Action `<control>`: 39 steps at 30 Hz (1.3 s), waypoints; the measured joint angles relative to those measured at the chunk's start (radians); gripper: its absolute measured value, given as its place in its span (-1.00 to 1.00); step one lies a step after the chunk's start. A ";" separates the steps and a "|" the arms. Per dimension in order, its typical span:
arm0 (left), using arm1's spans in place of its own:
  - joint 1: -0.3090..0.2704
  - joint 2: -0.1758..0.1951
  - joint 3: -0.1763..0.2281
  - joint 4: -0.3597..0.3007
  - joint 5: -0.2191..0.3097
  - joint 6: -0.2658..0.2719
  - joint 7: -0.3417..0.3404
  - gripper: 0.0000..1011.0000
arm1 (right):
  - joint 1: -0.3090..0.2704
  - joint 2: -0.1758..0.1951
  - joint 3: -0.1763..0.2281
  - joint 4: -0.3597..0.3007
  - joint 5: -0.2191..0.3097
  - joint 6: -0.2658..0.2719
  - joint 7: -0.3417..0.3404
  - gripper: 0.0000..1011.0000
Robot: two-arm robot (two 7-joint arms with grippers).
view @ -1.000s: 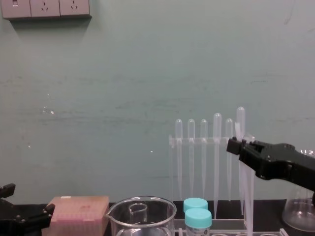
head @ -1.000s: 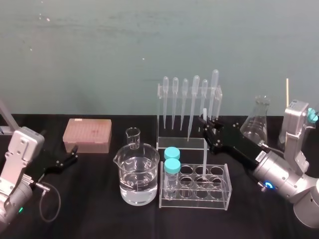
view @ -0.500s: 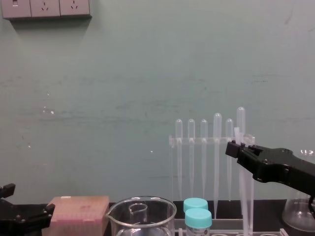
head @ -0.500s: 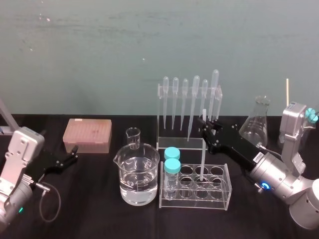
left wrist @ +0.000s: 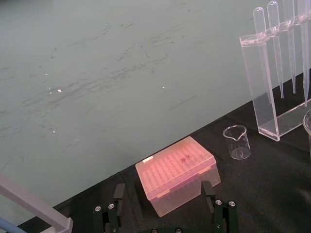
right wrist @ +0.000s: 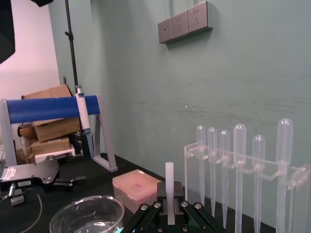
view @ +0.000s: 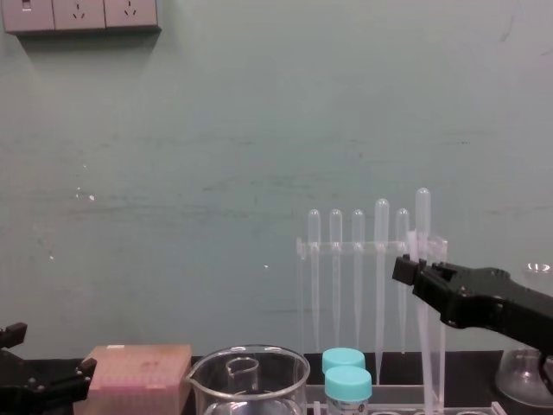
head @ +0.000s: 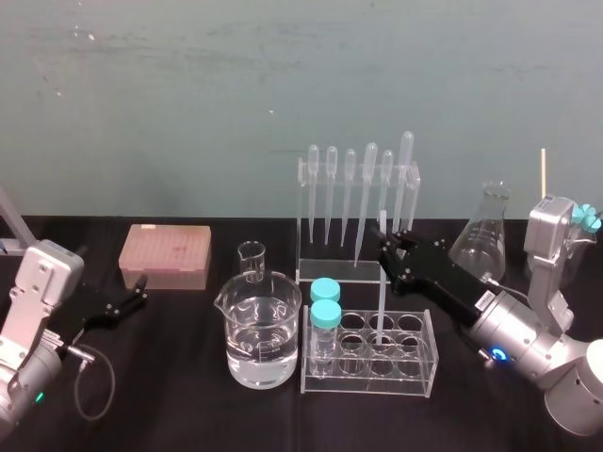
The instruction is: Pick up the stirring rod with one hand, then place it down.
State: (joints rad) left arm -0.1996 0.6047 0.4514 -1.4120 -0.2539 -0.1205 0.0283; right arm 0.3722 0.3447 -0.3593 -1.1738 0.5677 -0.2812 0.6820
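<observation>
Stirring rod (head: pixel 381 292): upright, lower end apparently inside a well of the clear tube rack (head: pixel 424 377), just in front of the pipette stand (head: pixel 330 268). Clamped near its top by right gripper (head: pixel 388 247), probably kept vertical to seat cleanly. Left gripper (head: pixel 132 299): parked far left beside pink tip box (head: pixel 165 254), jaws apart.

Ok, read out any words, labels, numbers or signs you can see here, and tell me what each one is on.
No text here can be read.
White label on the right arm, behind the right gripper that is shut on the stirring rod: print too small to read.
Dark mark on the lid of the pink tip box: too blurred to read.
</observation>
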 joint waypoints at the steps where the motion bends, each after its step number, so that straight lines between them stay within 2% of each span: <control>1: 0.000 0.000 0.000 0.000 0.000 0.000 0.000 0.98 | -0.001 0.000 -0.001 0.003 -0.003 0.001 -0.002 -0.87; 12: 0.000 0.000 0.000 0.000 0.000 0.000 0.000 0.98 | -0.003 -0.001 -0.011 0.019 -0.023 0.009 -0.009 -0.87; 24: 0.000 0.000 0.000 0.000 0.000 0.000 0.000 0.98 | -0.003 0.000 -0.010 0.018 -0.021 0.009 -0.009 -0.84; 32: 0.000 0.000 0.000 0.000 0.000 0.000 0.000 0.98 | -0.003 0.000 -0.010 0.017 -0.019 0.010 -0.009 -0.39; 33: 0.000 0.000 0.000 0.000 0.000 0.000 0.000 0.98 | -0.003 0.000 -0.009 0.017 -0.019 0.010 -0.009 -0.27; 37: 0.000 0.000 0.000 0.000 0.000 0.000 0.000 0.98 | -0.003 0.000 -0.009 0.017 -0.019 0.010 -0.009 -0.10; 38: 0.000 0.000 0.000 0.000 0.000 0.000 0.000 0.98 | -0.003 0.000 -0.009 0.017 -0.019 0.010 -0.009 0.04; 39: 0.000 0.000 0.000 0.000 0.000 0.000 0.000 0.98 | -0.003 0.000 -0.009 0.016 -0.019 0.010 -0.009 0.08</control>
State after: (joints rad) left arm -0.1995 0.6046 0.4514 -1.4120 -0.2539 -0.1205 0.0283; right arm 0.3690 0.3444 -0.3683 -1.1573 0.5488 -0.2716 0.6729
